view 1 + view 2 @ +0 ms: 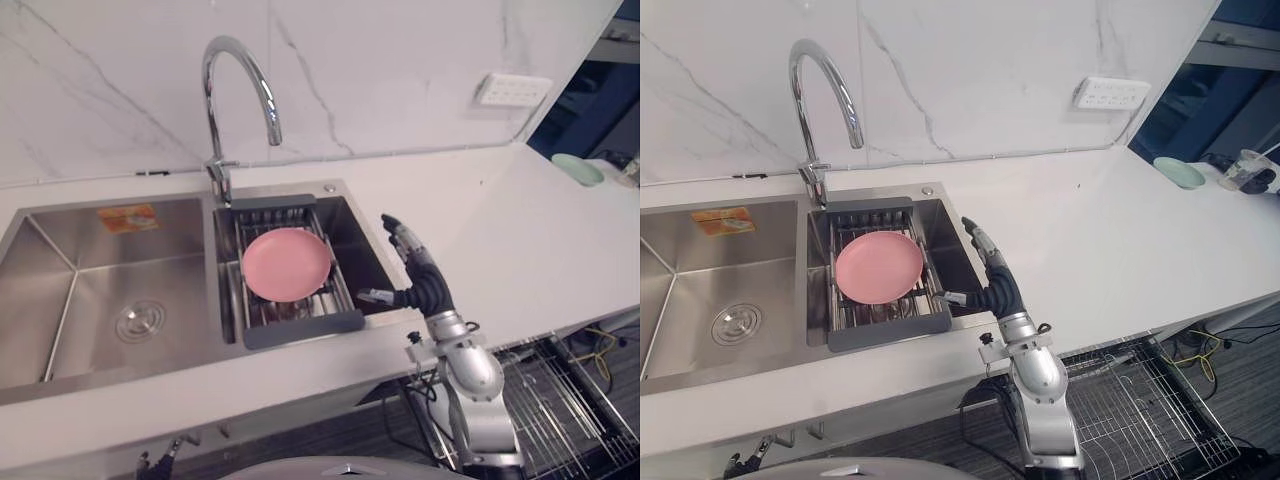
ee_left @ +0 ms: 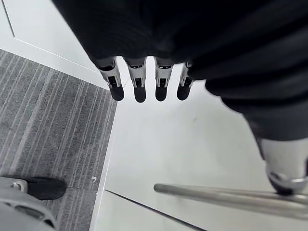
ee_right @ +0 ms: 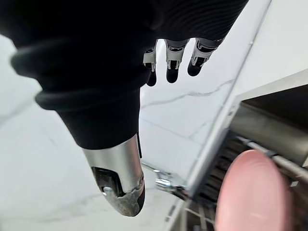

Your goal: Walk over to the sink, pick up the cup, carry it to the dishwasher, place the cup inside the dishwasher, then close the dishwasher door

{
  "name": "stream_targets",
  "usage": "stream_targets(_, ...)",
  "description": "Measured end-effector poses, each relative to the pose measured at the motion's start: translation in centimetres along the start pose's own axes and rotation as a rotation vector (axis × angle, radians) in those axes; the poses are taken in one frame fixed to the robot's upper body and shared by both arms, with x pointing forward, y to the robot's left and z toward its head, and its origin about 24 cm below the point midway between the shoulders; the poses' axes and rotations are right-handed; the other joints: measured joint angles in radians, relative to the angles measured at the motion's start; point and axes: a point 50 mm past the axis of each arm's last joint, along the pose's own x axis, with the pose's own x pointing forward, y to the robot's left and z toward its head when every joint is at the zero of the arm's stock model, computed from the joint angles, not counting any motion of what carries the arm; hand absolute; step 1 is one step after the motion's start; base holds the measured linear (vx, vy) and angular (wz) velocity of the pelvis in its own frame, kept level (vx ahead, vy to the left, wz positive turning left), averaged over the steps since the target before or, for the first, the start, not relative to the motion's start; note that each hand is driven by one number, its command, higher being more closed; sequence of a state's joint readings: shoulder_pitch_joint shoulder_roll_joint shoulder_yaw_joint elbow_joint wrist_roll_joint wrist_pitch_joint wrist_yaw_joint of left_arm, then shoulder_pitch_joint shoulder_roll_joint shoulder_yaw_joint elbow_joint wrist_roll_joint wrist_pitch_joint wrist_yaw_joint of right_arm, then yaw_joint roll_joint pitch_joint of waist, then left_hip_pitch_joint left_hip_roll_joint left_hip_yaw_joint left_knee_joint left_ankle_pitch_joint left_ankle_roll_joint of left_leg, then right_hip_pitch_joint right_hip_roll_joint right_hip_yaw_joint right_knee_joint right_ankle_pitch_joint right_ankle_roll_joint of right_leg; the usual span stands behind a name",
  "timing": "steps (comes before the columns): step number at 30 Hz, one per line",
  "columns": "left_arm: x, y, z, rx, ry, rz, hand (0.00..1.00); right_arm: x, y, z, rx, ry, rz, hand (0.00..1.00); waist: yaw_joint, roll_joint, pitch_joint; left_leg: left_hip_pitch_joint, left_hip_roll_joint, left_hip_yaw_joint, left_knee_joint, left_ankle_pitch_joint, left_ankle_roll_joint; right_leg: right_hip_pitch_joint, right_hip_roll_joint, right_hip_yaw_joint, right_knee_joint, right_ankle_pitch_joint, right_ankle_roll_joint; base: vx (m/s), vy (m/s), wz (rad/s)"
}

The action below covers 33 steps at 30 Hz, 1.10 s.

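Reach step, I'd say: right hand [image 1: 415,262] by the sink's [image 1: 90,290] pink plate [image 1: 287,264] and left hand [image 2: 139,89] both straight-fingered, empty; next, grasp the plate.

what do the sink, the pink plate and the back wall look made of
Sink: brushed stainless steel, by its dull grey sheen. Pink plate: probably matte plastic, evenly coloured, no glare. Back wall: polished white marble or a lookalike, grey veins.
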State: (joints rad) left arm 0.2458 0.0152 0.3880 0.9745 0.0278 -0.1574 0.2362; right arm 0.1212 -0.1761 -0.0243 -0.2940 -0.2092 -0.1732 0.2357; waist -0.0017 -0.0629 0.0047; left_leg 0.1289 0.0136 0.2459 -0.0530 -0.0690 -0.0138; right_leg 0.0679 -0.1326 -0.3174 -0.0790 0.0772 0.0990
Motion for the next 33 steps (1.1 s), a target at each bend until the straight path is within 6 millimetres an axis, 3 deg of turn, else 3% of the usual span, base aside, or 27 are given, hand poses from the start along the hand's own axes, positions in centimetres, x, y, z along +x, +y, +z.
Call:
stream_targets(9, 0.3, 0.7, 0.0, 0.076, 0.022, -0.005, 0.0, 2.3, -2.3, -0.4, -0.544, 0.076, 0.084, 0.0, 0.0, 0.003, 0.007, -0.008, -0.002, -0.026, -0.002, 0.003, 0.0, 0.001, -0.001, -0.025, 0.0, 0.0, 0.0, -0.04, -0.021, 0.06)
stream_targets(12, 0.4, 1.0, 0.1, 0.086, 0.021, -0.005, 0.0, 3.2, -2.6, -0.6, -0.648, 0.088, 0.119, 0.0, 0.001, -0.002, 0.012, -0.013, -0.003, -0.034, -0.002, 0.007, 0.0, 0.0, -0.001, -0.027, 0.0, 0.0, 0.0, -0.06, -0.018, 0.06)
stream_targets(19, 0.4, 0.8, 0.2, 0.13, 0.021, -0.029, 0.0, 4.9, -0.9, -0.9, -0.813, 0.032, 0.272, 0.0, 0.01, -0.003, 0.02, -0.025, -0.005, -0.066, -0.004, 0.02, 0.001, 0.001, -0.001, -0.05, 0.003, -0.001, -0.001, -0.07, -0.025, 0.12)
stream_targets(33, 0.5, 0.9, 0.4, 0.15, 0.014, -0.031, 0.0, 6.9, 0.9, -1.2, -0.86, -0.04, 0.39, 0.0, 0.029, -0.008, 0.027, -0.038, -0.016, -0.11, -0.024, 0.047, 0.008, -0.001, -0.005, -0.082, 0.006, -0.002, -0.002, -0.06, -0.012, 0.09)
